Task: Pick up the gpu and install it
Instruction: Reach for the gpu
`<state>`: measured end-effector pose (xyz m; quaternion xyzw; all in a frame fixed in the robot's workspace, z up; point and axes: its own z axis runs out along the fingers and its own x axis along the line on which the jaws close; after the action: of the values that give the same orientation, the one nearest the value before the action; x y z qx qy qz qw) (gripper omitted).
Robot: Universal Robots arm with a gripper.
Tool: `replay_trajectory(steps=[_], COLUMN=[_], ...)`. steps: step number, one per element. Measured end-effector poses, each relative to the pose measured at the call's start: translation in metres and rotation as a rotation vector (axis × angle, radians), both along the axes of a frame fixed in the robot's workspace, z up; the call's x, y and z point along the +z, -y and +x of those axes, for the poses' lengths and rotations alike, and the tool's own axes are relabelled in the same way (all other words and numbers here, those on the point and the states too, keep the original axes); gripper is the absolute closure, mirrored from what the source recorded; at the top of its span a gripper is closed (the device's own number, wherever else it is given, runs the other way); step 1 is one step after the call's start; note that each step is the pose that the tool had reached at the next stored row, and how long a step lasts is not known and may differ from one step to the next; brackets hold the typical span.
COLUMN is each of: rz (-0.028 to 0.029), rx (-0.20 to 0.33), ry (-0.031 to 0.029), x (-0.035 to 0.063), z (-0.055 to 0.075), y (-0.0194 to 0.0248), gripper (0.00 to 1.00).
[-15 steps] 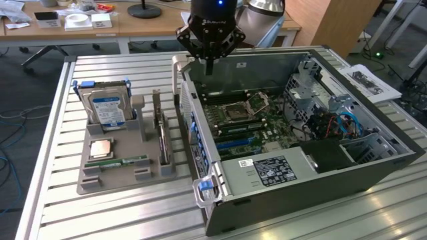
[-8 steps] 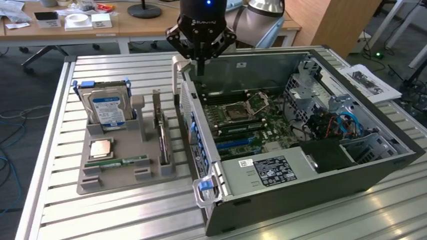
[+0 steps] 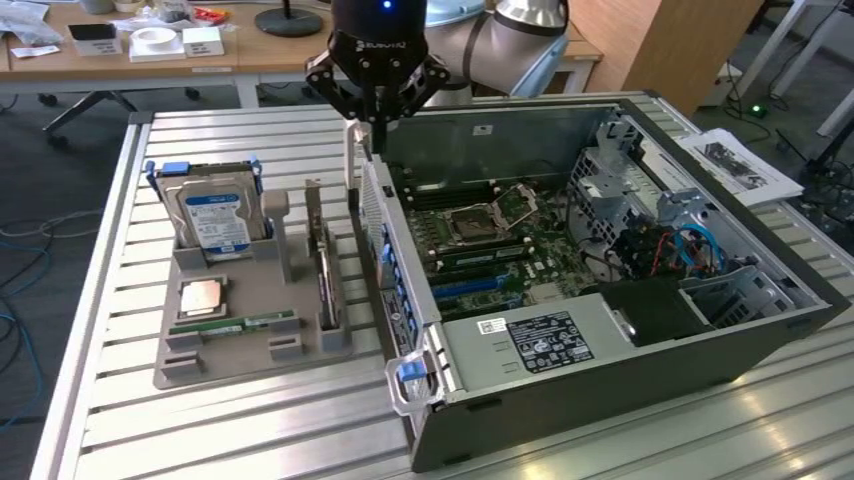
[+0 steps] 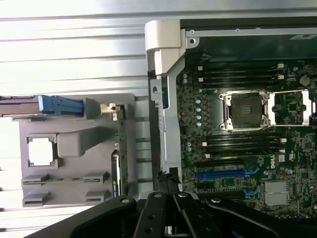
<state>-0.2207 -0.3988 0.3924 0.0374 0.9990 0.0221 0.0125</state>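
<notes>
One black gripper [image 3: 378, 132] hangs with its jaws pressed together on nothing, over the side wall of the open computer case [image 3: 747, 320]. That wall, fitted with blue clips, is the one facing the grey holder [image 3: 187, 365]. The gpu [image 3: 324, 270] is untouched, standing on its long edge in a slot on the holder's side nearest the case. It is a thin dark board seen edge-on, with a silvery bracket at the end beside the hard drive [image 3: 214, 215], which stands upright. A square processor chip [image 3: 200, 297] lies flat and a green memory stick [image 3: 247, 325] stands on its long edge in the holder. The holder sits toward the slatted bench [image 3: 200, 430] edge at the exterior view's left, the case mid-bench, its motherboard [image 3: 494, 250] exposed
</notes>
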Motion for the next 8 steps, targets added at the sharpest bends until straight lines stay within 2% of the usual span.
replay_trajectory(steps=[8], rz=[0.0000], rx=[0.000], ry=[0.0000], x=[-0.0004], z=[-0.016], y=[0.0000], gripper=[0.89])
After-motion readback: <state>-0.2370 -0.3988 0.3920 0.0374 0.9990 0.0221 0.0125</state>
